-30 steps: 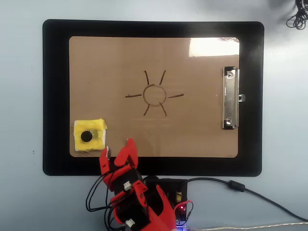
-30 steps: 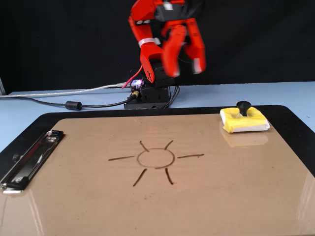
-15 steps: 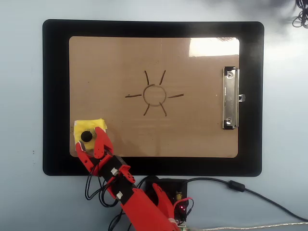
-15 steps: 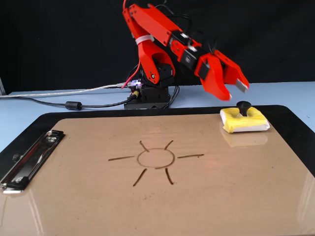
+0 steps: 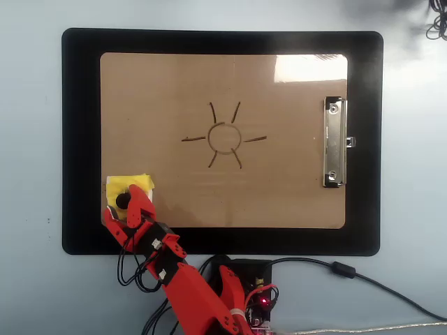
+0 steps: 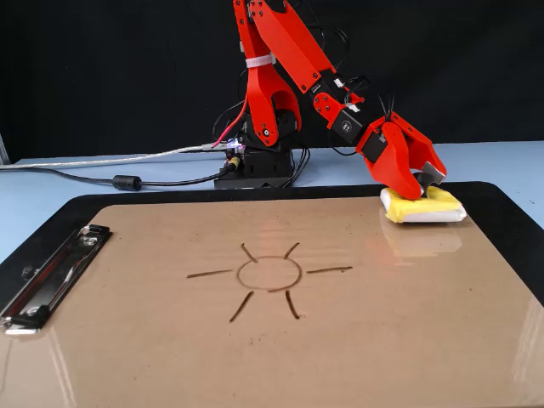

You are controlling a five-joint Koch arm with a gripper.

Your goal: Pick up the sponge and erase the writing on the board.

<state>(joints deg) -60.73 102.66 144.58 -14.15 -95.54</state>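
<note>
Hand (image 6: 419, 184) straddles sponge (image 6: 442, 206) on board (image 6: 255, 340).

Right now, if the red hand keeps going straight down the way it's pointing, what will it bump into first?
Most likely the sponge's black knob. The hand points down at the yellow sponge with its fingers either side of the knob. Whether it already touches is hard to tell.

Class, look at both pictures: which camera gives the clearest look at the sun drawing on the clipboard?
The overhead view: it looks straight down, so the writing shows undistorted, circle and rays complete. The fixed view shows the whole drawing too, but flattened by its low slanting angle.
</note>
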